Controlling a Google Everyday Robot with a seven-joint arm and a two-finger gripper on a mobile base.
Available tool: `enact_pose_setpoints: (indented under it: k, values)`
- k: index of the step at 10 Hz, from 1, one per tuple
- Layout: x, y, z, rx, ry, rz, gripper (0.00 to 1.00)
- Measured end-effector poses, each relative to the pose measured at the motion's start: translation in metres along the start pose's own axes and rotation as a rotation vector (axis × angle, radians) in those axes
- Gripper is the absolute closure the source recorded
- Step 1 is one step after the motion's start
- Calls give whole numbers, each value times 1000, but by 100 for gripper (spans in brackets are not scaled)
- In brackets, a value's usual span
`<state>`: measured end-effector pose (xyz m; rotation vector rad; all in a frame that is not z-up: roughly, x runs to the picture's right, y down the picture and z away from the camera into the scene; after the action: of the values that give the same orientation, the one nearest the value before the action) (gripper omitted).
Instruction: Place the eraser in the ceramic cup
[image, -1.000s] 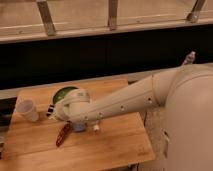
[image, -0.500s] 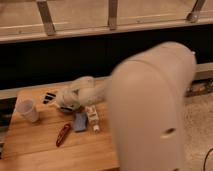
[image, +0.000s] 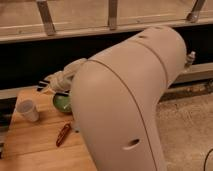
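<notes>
Fingers (image: 50, 84) shut on nothing, held up off the desk (image: 30, 146) at its far left.

The gripper (image: 47, 86) sits at the end of the pale forearm (image: 70, 72), above the far rim of the green bowl (image: 62, 103). The fingers jut out leftward from it, dark with pale stripes, clear of the wood. The ceramic cup (image: 27, 110) stands upright on the desk, lower and to the left of the fingers, apart from it. The bowl rests just right of the cup, partly hidden by the big white arm casing (image: 130, 100) that fills the middle of the view. A slim red object (image: 63, 134) lies slanted on the wood nearer the camera, apart from the cup.
</notes>
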<state>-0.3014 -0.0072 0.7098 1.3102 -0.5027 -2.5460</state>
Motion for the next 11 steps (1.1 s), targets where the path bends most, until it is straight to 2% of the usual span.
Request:
enact_pose_setpoints:
  k: [2, 4, 6, 8, 9, 11]
  values:
    - [-2, -1, 1, 5, -1, 3, 100]
    - [-16, -7, 0, 1, 43, 25, 100]
    - [-40, -10, -22, -38, 103, 40, 100]
    - [-52, -5, -45, -79, 122, 38, 100]
    - [-48, -3, -49, -85, 128, 25, 100]
    - [-34, 10, -45, -80, 134, -12, 100]
